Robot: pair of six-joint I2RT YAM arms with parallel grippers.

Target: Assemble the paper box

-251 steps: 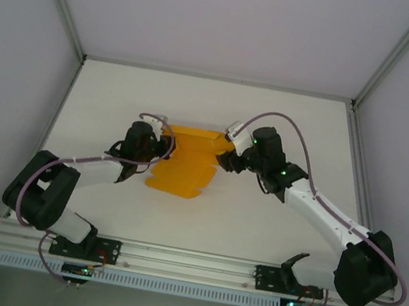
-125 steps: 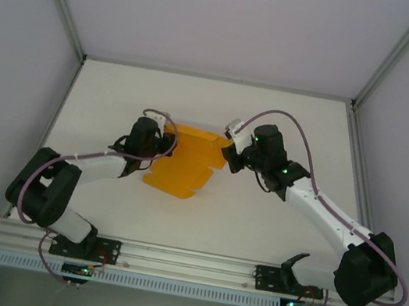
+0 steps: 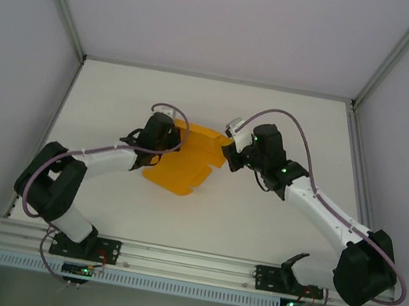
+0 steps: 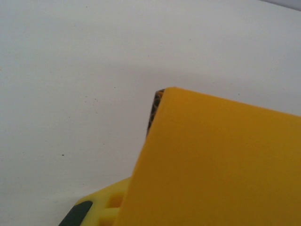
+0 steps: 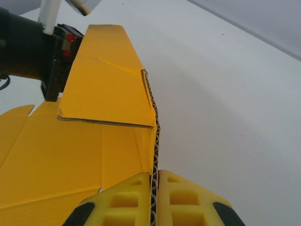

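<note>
The box (image 3: 184, 167), an orange sheet partly folded up, lies near the middle of the white surface (image 3: 297, 122), its flat part spreading toward 6 o'clock and its raised flaps at the 12 o'clock end. The left gripper (image 3: 171, 138) meets it at its 10 o'clock edge and the right gripper (image 3: 224, 155) at its 2 o'clock corner, so the sheet sits between the two. From above, the wrists hide how the jaws stand. The right wrist camera settles it for that side: both yellow fingers (image 5: 188, 200) are pressed together on the box's upright corrugated edge, with a folded flap lying over the sheet toward 11 o'clock. The left wrist camera shows a tilted orange panel rising from beside one yellow finger (image 4: 106, 207) and covering the other. That gripper is pressed together too, and it seems to pinch the panel.
</note>
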